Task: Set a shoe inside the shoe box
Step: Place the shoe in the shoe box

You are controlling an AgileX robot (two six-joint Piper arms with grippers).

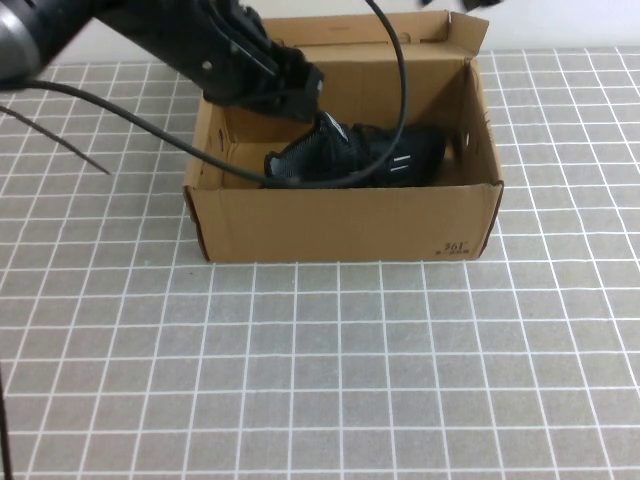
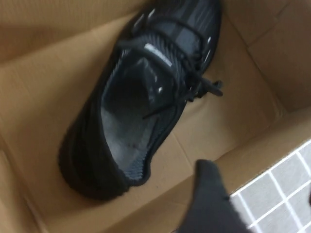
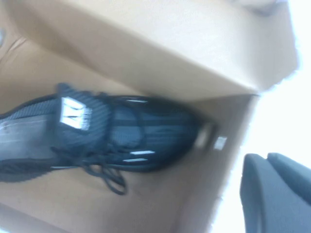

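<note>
The black knit shoe (image 1: 350, 155) lies on its sole inside the open brown shoe box (image 1: 340, 225), toe toward the right wall. My left gripper (image 1: 298, 92) hangs over the box's back left, just above the shoe's heel, open and empty. In the left wrist view the shoe (image 2: 141, 107) rests on the box floor (image 2: 43, 121), and the gripper (image 2: 257, 204) is apart from it, with one fingertip (image 2: 209, 194) showing over the box wall. My right gripper (image 1: 482, 5) is moving quickly above and beyond the box's back right. In its wrist view the right gripper (image 3: 269, 189) has its fingers together, beyond the shoe (image 3: 112, 131) and the box wall (image 3: 160, 53).
The box lid flap (image 1: 400, 30) stands up at the back. A black cable (image 1: 400, 90) from the left arm loops across the box opening. Grey tiled tabletop (image 1: 320, 380) surrounds the box.
</note>
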